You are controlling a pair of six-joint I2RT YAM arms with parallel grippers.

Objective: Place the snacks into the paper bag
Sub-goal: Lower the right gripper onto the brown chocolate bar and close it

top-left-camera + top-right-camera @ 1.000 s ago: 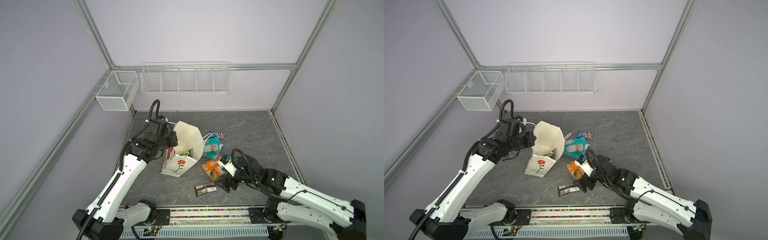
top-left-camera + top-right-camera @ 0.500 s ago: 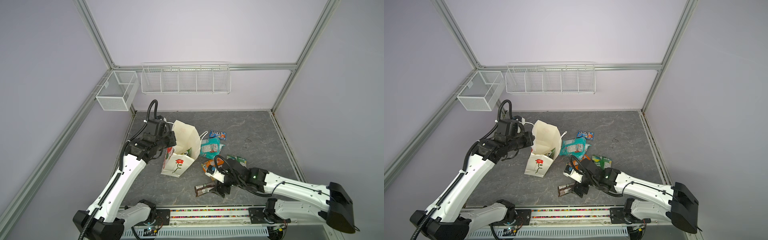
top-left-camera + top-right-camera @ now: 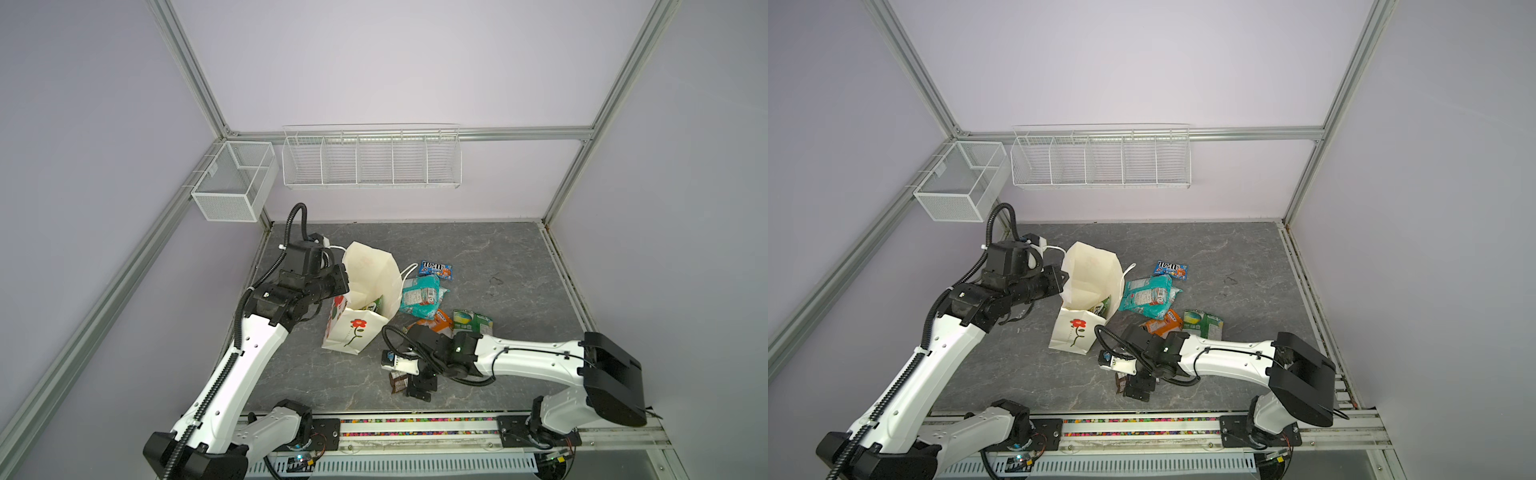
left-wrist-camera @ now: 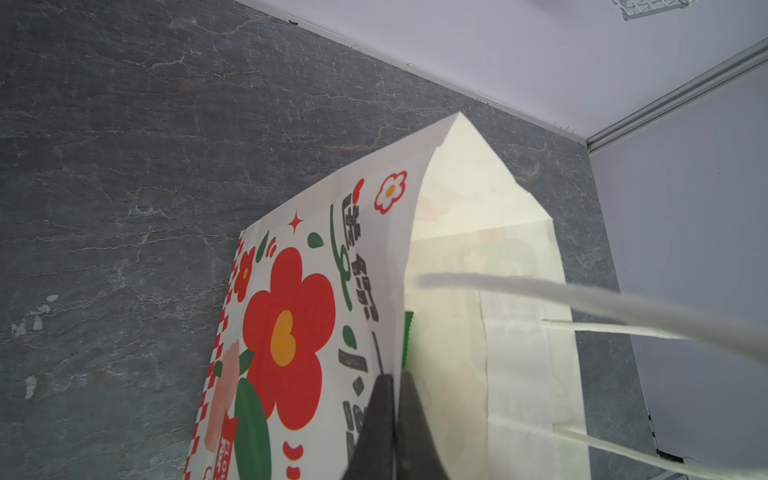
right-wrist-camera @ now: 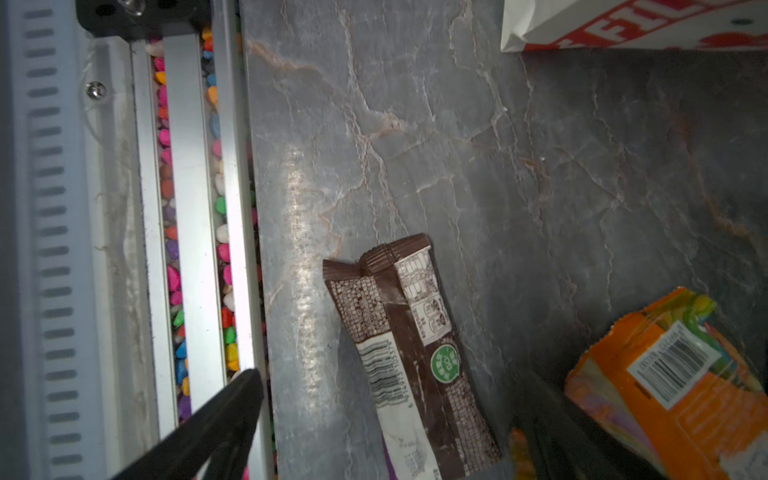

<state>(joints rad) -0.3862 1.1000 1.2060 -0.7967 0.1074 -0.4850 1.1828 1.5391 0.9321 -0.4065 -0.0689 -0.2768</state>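
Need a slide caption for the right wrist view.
Open right pincer straddling the brown bar on the table, orange bag alongside, paper bag corner in view.

The paper bag was white with a red flower on a green stem. The bar was dark brown and chequered. Beside it lay an orange packet, a teal packet and a blue pack on the grey, marble-veined table.

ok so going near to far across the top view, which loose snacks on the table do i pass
dark-brown bar → orange bag → teal bag → m&m's pack. left out: green bag, level with the orange one, and the paper bag, which spans much of that depth.
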